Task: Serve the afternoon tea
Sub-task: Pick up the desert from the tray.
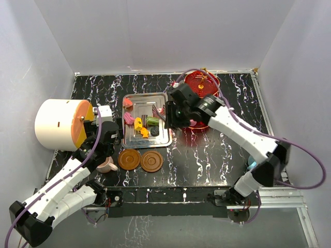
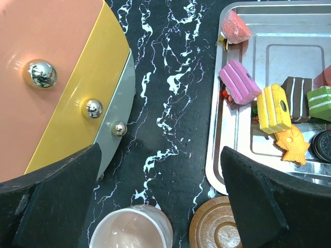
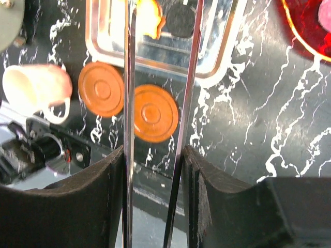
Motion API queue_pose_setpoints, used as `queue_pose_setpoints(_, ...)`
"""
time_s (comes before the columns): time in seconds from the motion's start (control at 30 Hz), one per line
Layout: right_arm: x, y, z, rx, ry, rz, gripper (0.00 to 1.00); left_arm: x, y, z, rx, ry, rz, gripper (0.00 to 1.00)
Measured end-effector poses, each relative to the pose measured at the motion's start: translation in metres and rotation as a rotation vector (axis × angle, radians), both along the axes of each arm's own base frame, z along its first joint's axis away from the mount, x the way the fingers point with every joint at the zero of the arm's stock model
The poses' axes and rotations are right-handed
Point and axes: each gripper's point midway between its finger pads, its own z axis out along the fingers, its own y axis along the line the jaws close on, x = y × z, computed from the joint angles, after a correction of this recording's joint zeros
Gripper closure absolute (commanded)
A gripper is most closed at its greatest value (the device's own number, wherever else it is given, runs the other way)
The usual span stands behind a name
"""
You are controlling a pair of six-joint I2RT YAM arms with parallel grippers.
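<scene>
Several colourful sweets (image 1: 140,125) (image 2: 274,108) lie on the steel tray. The red three-tier stand (image 1: 202,85) (image 3: 310,31) stands at the back right, with a pink sweet (image 3: 326,15) on its low tier. My right gripper (image 1: 171,113) (image 3: 153,170) is shut on steel tongs (image 3: 128,103), whose blades reach over the tray's right side. The pink cup (image 1: 107,165) (image 2: 132,227) and two brown saucers (image 1: 129,159) (image 1: 151,161) sit in front of the tray. Just behind and above that cup, my left gripper (image 1: 106,139) (image 2: 160,170) hangs open and empty. A sliver of blue cup (image 1: 252,163) shows behind the right arm.
The flat steel tray (image 1: 164,140) (image 2: 217,155) lies mid-table. The big white drum with an orange face (image 1: 57,124) (image 2: 46,77) stands close to the left gripper's left side. White walls close in the table on three sides.
</scene>
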Motion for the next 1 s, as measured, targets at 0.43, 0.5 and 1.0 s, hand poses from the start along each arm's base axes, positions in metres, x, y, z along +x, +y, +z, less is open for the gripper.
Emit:
queue_pose_setpoints(0.43,0.055,0.038,-0.071,-0.136,0.101,-0.151,0.58,-0.001,0.002,0.000,0.008,0.001,0.009,0.01)
queue_pose_setpoints(0.5,0.056,0.039,-0.078,-0.148,0.113,-0.165,0.57,-0.001,0.002,0.000,0.008,0.001,0.009,0.01)
queue_pose_setpoints(1.0,0.089,0.067,-0.101,-0.148,0.105,-0.197,0.56,-0.002,0.003,-0.003,0.013,0.008,0.007,0.01)
